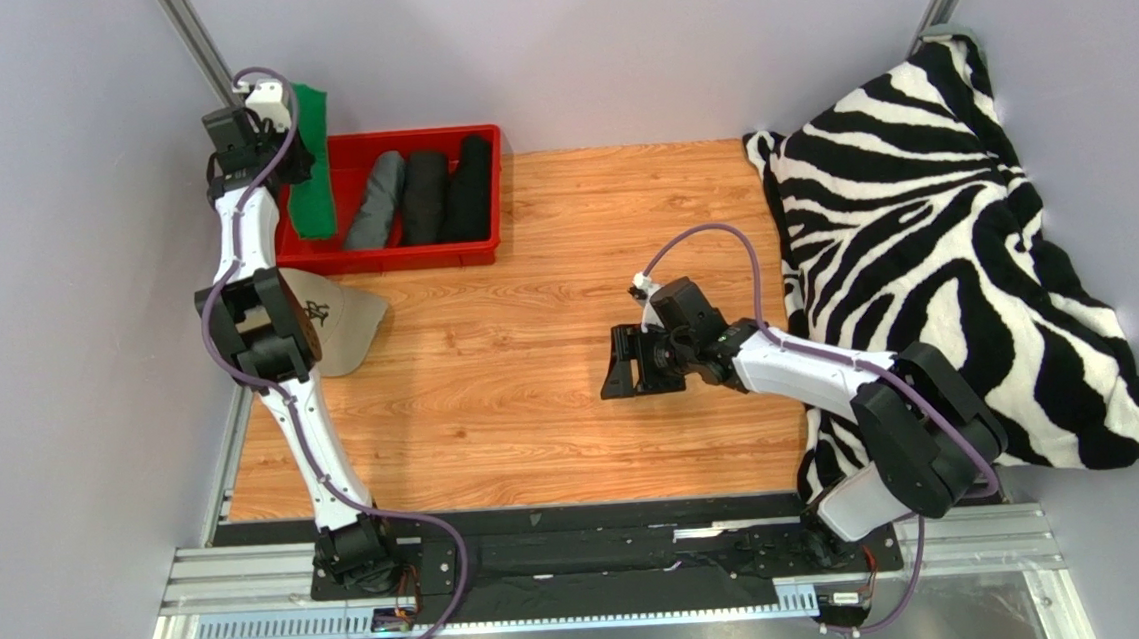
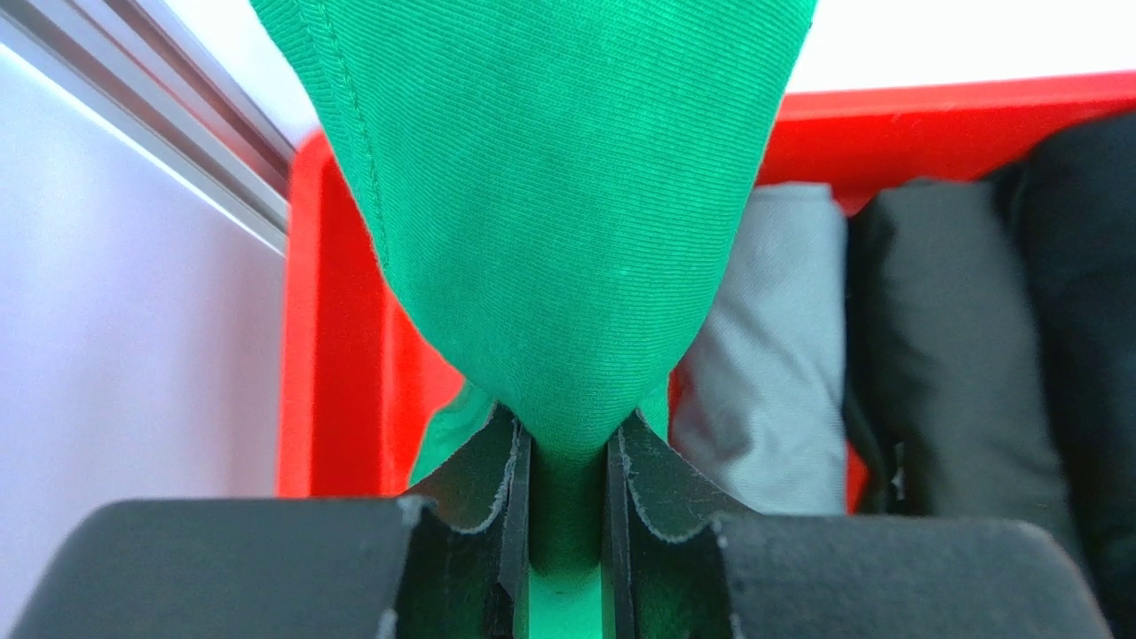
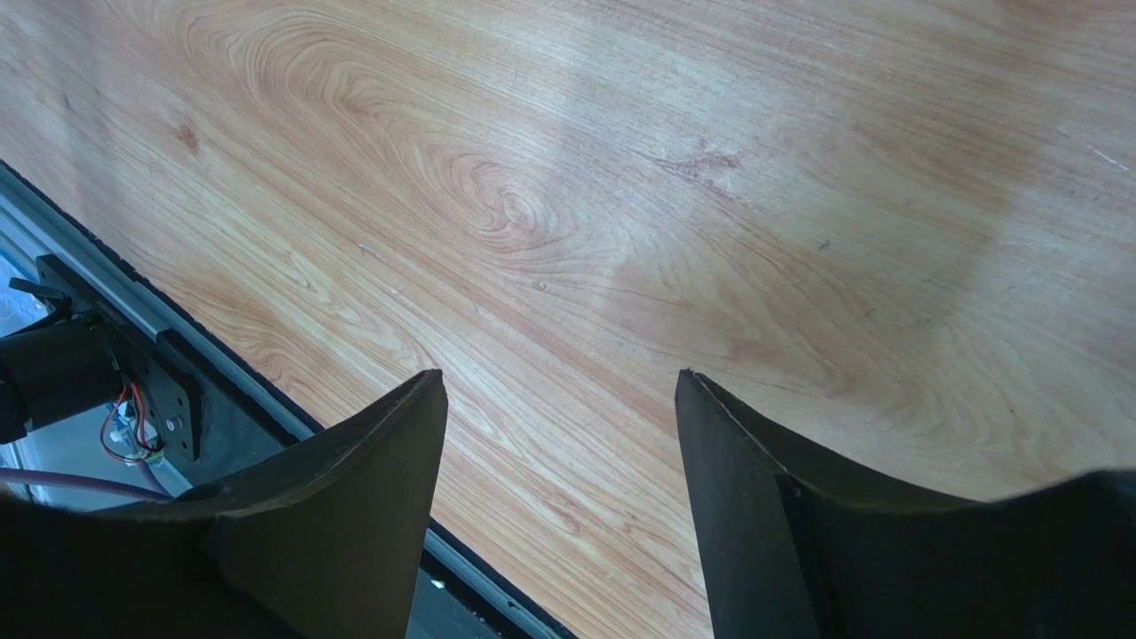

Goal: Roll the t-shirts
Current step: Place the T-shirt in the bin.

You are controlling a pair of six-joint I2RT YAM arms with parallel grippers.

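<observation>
My left gripper (image 1: 281, 129) is shut on the bright green t-shirt (image 1: 315, 180), which hangs loosely over the left end of the red bin (image 1: 488, 243). In the left wrist view the green t-shirt (image 2: 560, 200) is pinched between my left gripper's fingers (image 2: 567, 493). A grey rolled shirt (image 1: 373, 201), a dark grey rolled shirt (image 1: 426, 196) and a black rolled shirt (image 1: 470, 187) lie side by side in the bin. They also show in the left wrist view: the grey roll (image 2: 774, 346), the dark grey roll (image 2: 934, 360). My right gripper (image 1: 627, 362) is open and empty over the bare wooden table (image 3: 560, 386).
A beige cap (image 1: 338, 324) lies on the table in front of the bin, beside my left arm. The zebra-striped blanket (image 1: 930, 219) covers the right side of the wooden table (image 1: 562, 335). Grey walls stand close on the left and right.
</observation>
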